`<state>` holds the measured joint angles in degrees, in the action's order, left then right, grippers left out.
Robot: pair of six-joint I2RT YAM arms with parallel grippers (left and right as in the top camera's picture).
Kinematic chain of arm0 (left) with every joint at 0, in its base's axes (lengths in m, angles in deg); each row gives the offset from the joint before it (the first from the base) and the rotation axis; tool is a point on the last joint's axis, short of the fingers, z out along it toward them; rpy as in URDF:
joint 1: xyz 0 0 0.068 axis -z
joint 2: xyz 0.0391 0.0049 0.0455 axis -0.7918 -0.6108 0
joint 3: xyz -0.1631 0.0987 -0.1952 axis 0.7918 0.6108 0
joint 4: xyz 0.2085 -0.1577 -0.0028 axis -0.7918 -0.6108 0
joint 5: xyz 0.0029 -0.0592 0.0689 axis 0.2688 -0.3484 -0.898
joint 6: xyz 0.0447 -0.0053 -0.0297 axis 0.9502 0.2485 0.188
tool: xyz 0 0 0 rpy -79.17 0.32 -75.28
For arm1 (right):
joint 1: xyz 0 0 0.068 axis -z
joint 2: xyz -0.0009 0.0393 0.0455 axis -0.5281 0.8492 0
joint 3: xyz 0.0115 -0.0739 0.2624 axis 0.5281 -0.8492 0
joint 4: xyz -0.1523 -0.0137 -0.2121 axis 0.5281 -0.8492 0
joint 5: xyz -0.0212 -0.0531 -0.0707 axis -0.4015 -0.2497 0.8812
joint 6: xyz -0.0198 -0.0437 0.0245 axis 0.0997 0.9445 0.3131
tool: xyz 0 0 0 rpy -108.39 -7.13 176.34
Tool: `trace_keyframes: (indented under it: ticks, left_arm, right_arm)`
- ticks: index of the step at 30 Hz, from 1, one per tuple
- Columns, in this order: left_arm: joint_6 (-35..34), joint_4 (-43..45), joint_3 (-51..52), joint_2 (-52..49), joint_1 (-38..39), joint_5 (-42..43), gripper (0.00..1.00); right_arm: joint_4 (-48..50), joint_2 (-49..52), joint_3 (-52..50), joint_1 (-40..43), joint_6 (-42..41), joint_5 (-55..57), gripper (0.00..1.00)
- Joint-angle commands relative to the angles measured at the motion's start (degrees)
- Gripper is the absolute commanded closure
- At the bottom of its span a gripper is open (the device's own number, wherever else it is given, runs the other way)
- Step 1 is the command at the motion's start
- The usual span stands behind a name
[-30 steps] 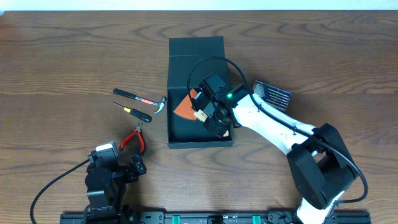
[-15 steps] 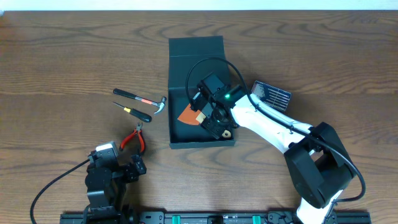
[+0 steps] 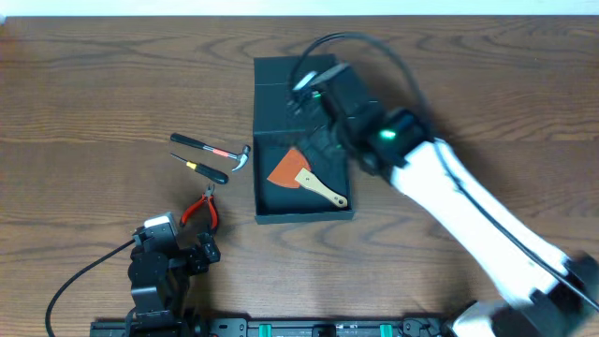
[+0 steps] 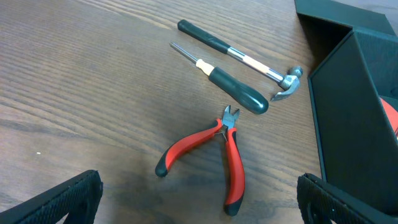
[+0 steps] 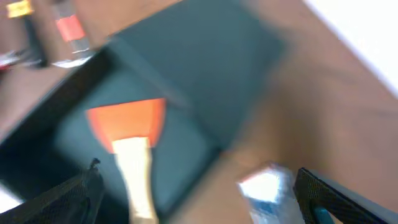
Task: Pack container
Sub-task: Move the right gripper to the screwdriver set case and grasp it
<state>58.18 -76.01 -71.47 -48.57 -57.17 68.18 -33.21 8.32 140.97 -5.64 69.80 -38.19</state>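
The container (image 3: 267, 201), a dark box with its flap lid (image 3: 281, 73) folded back, stands mid-table. An orange scraper (image 3: 301, 174) with a wooden handle lies loose on its floor, also seen as the scraper (image 5: 127, 124) in the blurred right wrist view. My right gripper (image 3: 323, 108) hovers blurred over the box's far end, and its jaws (image 5: 199, 205) stand open and empty above the container (image 5: 199, 68). My left gripper (image 3: 178, 245) rests open at the front left, short of the red pliers (image 4: 214, 155), with the container's wall (image 4: 348, 124) to its right.
A hammer (image 3: 213, 150), a screwdriver (image 3: 202, 169) and the pliers (image 3: 200, 208) lie left of the box. In the left wrist view the hammer (image 4: 249, 61) and screwdriver (image 4: 230, 88) lie beyond the pliers. A blue pack (image 5: 267, 193) lies right of the box.
The right gripper opened and let go of the scraper, which now lies in the box. The right arm rose and swung toward the box's far end. The left arm stayed still.
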Motion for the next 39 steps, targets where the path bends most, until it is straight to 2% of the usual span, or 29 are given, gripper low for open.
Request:
trace_keyframes:
  ticks: [1,5,11,17,28,39]
  left_arm:
    - [0.48,0.20,0.50,0.26,0.07,-0.11,0.01]
    - [0.48,0.20,0.50,0.26,0.07,-0.11,0.01]
    - [0.48,0.22,0.50,0.26,0.07,-0.09,0.01]
    - [0.48,0.20,0.50,0.26,0.07,-0.11,0.01]
    - [0.50,0.22,0.50,0.26,0.07,-0.09,0.01]
    - [0.48,0.22,0.50,0.26,0.07,-0.09,0.02]
  right_arm:
    - [-1.62,-3.76,0.52,2.89,2.86,14.93,0.01]
    - [-1.97,-4.61,0.52,8.87,17.97,8.09,0.01]
    - [-1.97,0.28,0.52,21.03,23.91,-2.62,0.01]
    - [-3.17,8.02,0.74,26.29,26.43,-6.38,0.01]
    - [-10.16,22.10,2.14,26.71,26.64,-10.82,0.01]
    - [-10.34,27.17,2.14,27.69,30.38,-12.13,0.01]
